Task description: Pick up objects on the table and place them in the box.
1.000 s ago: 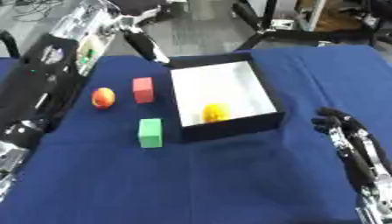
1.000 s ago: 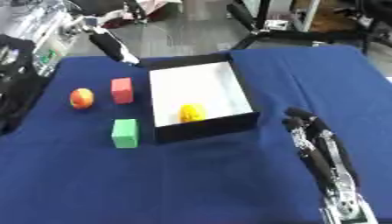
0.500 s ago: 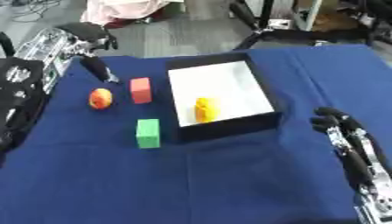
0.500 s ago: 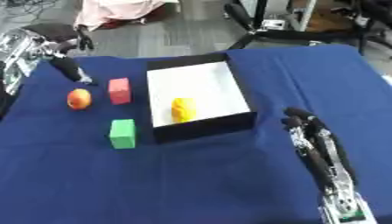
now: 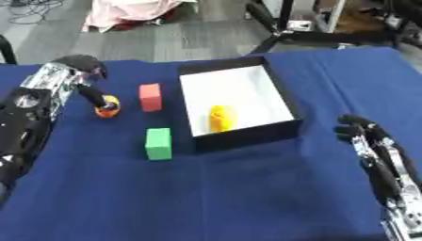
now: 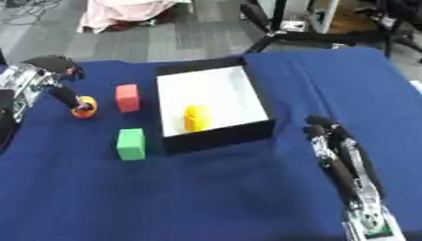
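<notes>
Blue cloth covers the table [image 5: 247, 197], with a white-lined box [image 5: 235, 101] at upper centre already holding a yellow object [image 5: 218, 117], and a red block [image 5: 150, 97] and green block [image 5: 158, 143] lying to its left. At centre left the left hand [image 5: 70, 80] reaches a dark finger down onto the small orange ball [image 5: 106, 107], touching its top without closing round it. It looks light, smooth and prone to roll, so opposite sides seem the safest hold; the right hand [image 6: 338, 150] rests spread, fingers up, at lower right.
</notes>
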